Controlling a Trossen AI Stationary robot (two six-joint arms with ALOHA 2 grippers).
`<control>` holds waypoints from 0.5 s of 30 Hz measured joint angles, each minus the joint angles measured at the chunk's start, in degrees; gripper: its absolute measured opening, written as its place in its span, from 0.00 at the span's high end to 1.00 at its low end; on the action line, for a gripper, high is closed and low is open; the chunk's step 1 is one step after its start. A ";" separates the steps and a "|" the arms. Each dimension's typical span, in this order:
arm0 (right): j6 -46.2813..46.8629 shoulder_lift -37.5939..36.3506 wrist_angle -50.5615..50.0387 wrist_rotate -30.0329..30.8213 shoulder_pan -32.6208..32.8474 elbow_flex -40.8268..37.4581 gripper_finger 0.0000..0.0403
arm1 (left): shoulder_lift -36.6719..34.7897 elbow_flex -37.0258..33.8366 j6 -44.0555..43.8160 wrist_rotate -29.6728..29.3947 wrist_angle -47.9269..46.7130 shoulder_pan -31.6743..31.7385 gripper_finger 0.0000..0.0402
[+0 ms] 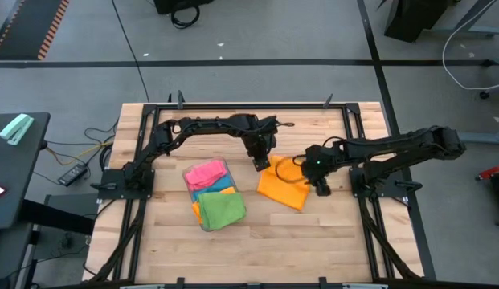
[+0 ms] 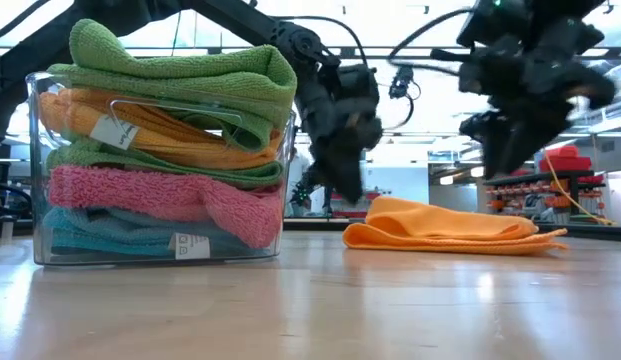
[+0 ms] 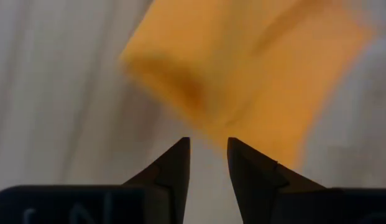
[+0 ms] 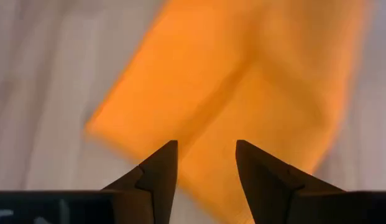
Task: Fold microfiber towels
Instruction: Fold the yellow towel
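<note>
Folded microfiber towels [image 2: 165, 150] are sitting stacked in the clear tray [image 2: 280, 245] mid-worktop. The orange towel [image 1: 284, 184] is lying folded toward the right edge, not yet binned. Left gripper [image 3: 208, 152] and right gripper [image 4: 206, 155] are hovering above it, jaws parted, gripping nothing.

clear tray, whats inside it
The clear tray holds folded towels stacked: green towel on top, then orange, green, pink and blue at the bottom. Anything behind the stack is covered.

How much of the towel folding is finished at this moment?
Done: folded towels are stacked in the clear tray. In hand: the orange towel lies folded on the table; left gripper and right gripper hover above, jaws open. Left: probably moving it to the tray.
</note>
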 joint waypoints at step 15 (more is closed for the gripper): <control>24.92 -0.30 28.15 6.93 -4.72 -14.91 0.61 | 1.62 -0.03 2.06 -12.26 25.16 -6.64 0.61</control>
